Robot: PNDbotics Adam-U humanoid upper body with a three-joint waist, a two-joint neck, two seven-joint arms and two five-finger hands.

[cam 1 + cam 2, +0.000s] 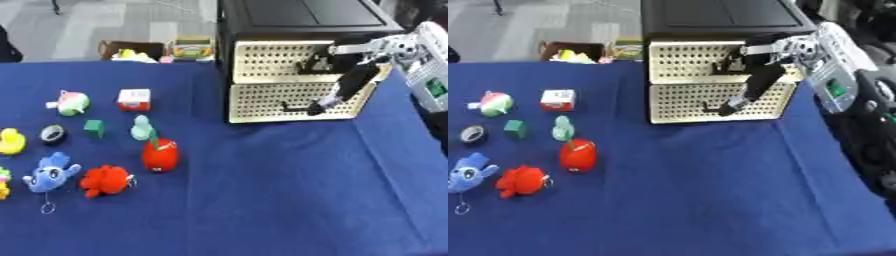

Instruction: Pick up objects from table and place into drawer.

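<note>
Cream perforated fronts mark the two drawers of the black cabinet (302,20) standing at the far right of the worktop (262,190). The upper drawer (271,60) and the lower drawer (271,100) both sit closed, flush with one another. The right hand (337,90) reaches in from the upper right and hangs in front of the lower drawer; its dark fingers (737,102) point down and to the left, their tips at the small dark handle (289,106). Whether they are closed on that handle or only touching it, I cannot tell.

The objects lie well apart from the cabinet, grouped on the left of the blue cloth. Nearest are a red plush (105,181) and a blue plush with a key ring (51,173) just beside it, then a red toy with a green stalk. Further back lie a pale green figure (142,128), a green cube (94,128), a roll of dark tape (53,134), a yellow duck (10,141), a red-and-white box (134,99) and a green-and-pink round toy (72,102).
</note>
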